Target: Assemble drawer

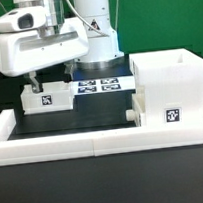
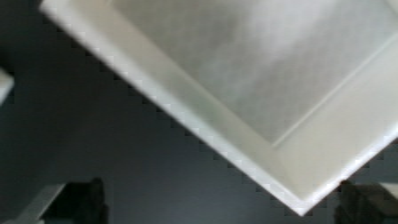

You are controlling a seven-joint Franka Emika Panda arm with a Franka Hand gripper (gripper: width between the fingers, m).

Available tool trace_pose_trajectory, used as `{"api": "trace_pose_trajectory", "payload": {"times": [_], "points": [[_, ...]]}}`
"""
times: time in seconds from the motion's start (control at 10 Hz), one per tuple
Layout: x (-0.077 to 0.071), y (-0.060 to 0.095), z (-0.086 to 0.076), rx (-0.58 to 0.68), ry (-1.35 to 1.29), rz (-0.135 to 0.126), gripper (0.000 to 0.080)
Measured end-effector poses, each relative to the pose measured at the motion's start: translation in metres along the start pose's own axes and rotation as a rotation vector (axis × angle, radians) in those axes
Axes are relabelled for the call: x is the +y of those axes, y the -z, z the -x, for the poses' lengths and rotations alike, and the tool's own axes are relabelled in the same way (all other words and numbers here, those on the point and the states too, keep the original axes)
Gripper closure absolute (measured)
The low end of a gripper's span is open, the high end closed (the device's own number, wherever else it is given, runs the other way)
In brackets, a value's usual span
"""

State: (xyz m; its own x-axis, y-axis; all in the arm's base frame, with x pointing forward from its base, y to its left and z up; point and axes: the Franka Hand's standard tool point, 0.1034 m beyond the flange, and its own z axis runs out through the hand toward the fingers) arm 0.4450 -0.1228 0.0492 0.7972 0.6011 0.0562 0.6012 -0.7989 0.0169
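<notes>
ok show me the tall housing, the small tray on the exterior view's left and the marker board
tall housing point(image 1: 173, 81), exterior view, front wall
small tray on the exterior view's left point(image 1: 46, 99), exterior view, tagged front face
marker board point(image 1: 99, 86), exterior view, top face between tags

Lettering, numbers, brands: none legible in either view.
Signs: black-and-white square tags point(image 1: 172, 114) only, no characters readable.
- One on the small tray point(image 1: 46, 99), toward the table point(image 1: 101, 120) edge at the exterior view's left.
- One on the tall housing's front wall, toward the opposite edge.
- Several on the marker board point(image 1: 98, 86), near the far edge.
</notes>
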Motion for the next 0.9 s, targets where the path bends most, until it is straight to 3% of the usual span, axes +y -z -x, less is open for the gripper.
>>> {"api": "trace_pose_trajectory", "payload": {"times": [0.2,0.4,0.6,0.7,0.9], "points": [[-0.013,-0.002,0.004,0.008,-0.207,0.009,0.0151],[-0.025,-0.007,0.008,-0.002,-0.411,-0.01,0.0151],[-0.026,-0.004,0.006,-0.004,-0.576,-0.028,0.0151],[-0.026,-0.005,0.011,-0.01,-0.674,-0.05,0.0151],[-0.029,-0.005,0.007,-0.007,-0.736,-0.05,0.0151]]}}
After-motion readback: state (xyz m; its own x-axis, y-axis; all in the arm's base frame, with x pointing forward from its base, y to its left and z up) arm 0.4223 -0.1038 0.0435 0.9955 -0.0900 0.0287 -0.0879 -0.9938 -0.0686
